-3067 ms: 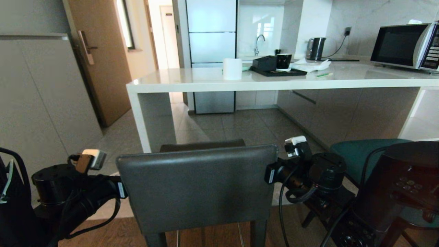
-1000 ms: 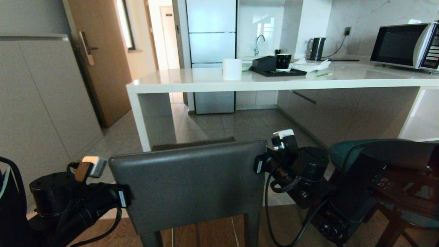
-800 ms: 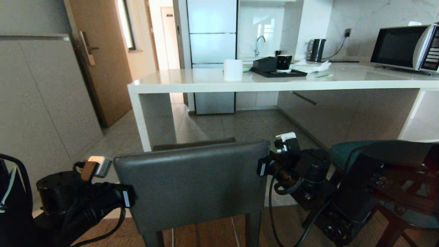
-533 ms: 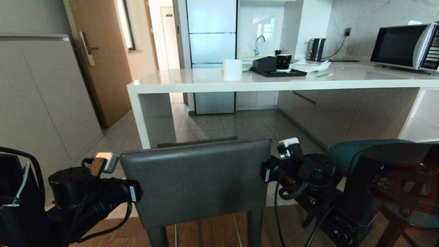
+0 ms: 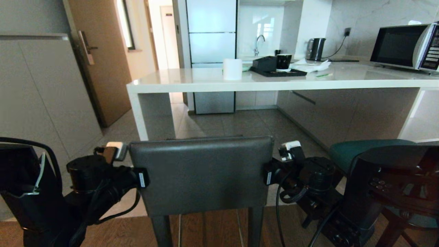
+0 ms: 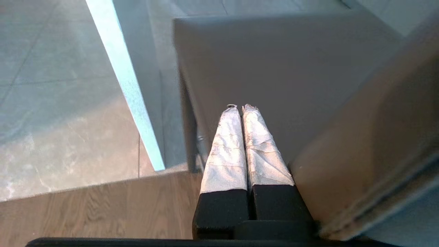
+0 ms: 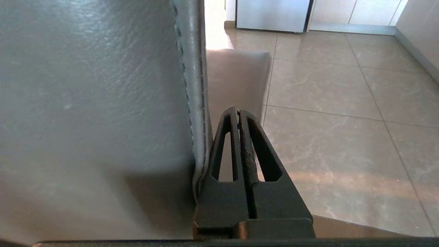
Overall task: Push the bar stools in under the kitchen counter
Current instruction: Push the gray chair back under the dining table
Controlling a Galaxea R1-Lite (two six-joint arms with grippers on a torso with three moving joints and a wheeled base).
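Right in front of you, the dark-grey stool [image 5: 202,173] sits with its square back facing the camera, just short of the white table [image 5: 240,82], its seat not yet under the slab. Your left gripper [image 6: 239,108] is clenched tight with nothing in it, its wrapped fingers alongside the left edge of the stool's back. Your right gripper [image 7: 237,111] is clenched too, empty, pressed up beside the back's right edge at the seam. So you've got the back bracketed between both arms. The teal stool [image 5: 363,149] stands off to the right, near the table but well out from under it, partly hidden behind your right arm.
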